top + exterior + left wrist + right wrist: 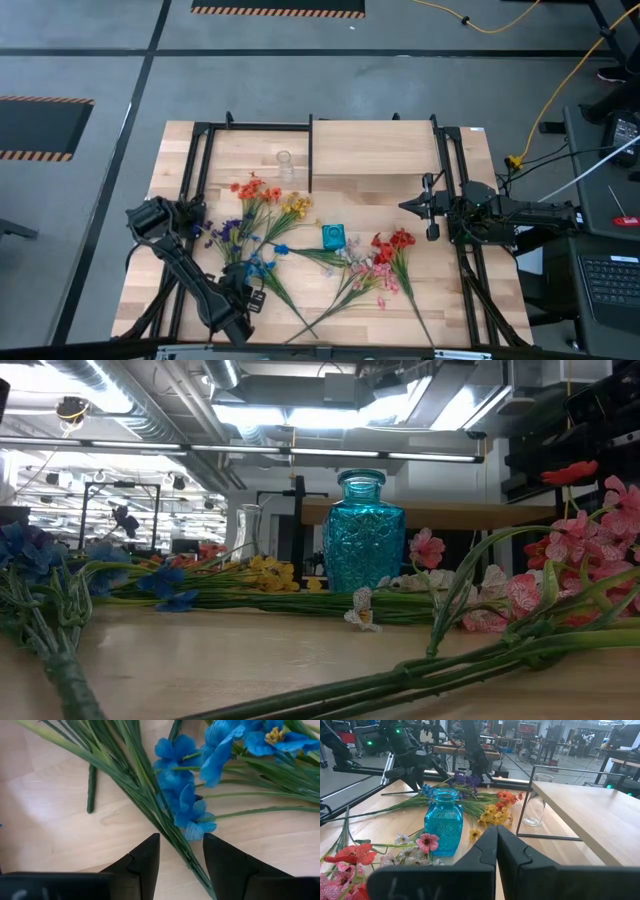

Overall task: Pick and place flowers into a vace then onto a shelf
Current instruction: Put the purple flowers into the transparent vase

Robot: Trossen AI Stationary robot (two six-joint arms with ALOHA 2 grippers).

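Observation:
Flower stems lie flat on the tabletop: orange-red blooms (255, 190), yellow ones (297, 207), purple ones (228, 232), blue ones (258, 265), pink and white ones (365, 265), red ones (393, 243). A blue glass vase (333, 237) stands upright among them. My left gripper (181, 840) is open, low over the blue flowers (187, 807), one finger on each side of their green stalk (175, 837). My right gripper (496, 832) is shut, held above the table right of the vase (443, 822), below the shelf (375, 150).
A clear glass vase (285, 165) stands by the shelf's left leg (522, 802). The shelf board (590, 815) sits on thin black legs at the table's far side. Black frame rails (195, 170) run along both table sides. Bare wood lies between the shelf and the flowers.

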